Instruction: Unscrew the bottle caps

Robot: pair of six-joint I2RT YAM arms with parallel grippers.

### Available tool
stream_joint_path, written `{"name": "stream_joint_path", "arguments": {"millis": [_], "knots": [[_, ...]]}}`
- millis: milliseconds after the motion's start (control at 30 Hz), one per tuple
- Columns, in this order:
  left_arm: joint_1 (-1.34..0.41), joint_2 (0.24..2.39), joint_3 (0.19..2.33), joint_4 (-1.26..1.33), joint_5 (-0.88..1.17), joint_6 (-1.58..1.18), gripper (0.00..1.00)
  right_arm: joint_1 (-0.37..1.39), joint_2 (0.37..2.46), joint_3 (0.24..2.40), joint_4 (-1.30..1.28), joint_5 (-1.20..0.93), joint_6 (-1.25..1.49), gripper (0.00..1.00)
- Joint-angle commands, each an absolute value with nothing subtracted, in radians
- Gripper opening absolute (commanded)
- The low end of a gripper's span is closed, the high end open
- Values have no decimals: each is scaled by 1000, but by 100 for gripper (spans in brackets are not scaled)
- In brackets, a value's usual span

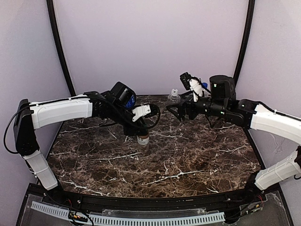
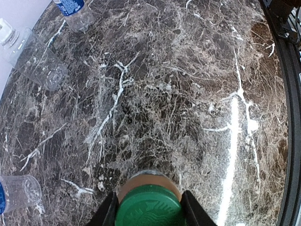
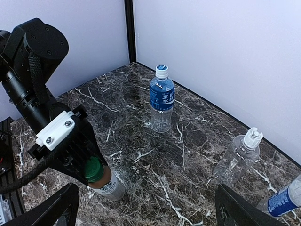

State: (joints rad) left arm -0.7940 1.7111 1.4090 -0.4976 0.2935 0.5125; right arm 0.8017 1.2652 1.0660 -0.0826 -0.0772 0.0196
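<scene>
Table: dark marble-patterned table (image 1: 197,160), carrying all four bottles.
Left arm: white-shelled left arm (image 1: 61,110) reaches from the near left corner to the table's middle, wrist angled down.
Right arm: white-shelled right arm (image 1: 273,120) is raised over the far right; the right claw (image 1: 180,112) gapes wide, holding nothing.
Bottle: small brown coffee-drink bottle with white label (image 3: 112,189) stands upright just left of the middle, long axis vertical, directly under the left claw (image 2: 148,209).
Grip: the left claw is narrowed on the round green plastic cap (image 2: 148,206), one finger on either side.
Next move: likely a release of the cap.
</scene>
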Motion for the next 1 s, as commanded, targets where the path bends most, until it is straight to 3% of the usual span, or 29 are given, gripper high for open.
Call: {"name": "stream_joint_path", "arguments": {"millis": [0,67,200,400,467,633,733,967], "knots": [[-798,1718,1362,-460,317,471,1,813,1264,1077,-76,-60,25,99],[-798,1721,1367,-459,316,457,9,813,1264,1084,-86,-51,29,99],[-798,1721,1408,-488,322,433,61,813,1269,1114,-135,-24,48,98],[-796,1713,1468,-562,338,440,93,813,1270,1143,-169,-31,71,99],[-796,1704,1487,-586,343,437,98,813,1266,1151,-163,-31,87,98],[-784,1648,1557,-700,312,433,99,794,1242,1132,-64,-160,220,99],[-736,1595,1559,-756,316,392,99,779,1219,1089,94,-350,240,99],[-564,1329,1399,-760,341,304,99,753,1206,931,560,-532,361,99]]}}
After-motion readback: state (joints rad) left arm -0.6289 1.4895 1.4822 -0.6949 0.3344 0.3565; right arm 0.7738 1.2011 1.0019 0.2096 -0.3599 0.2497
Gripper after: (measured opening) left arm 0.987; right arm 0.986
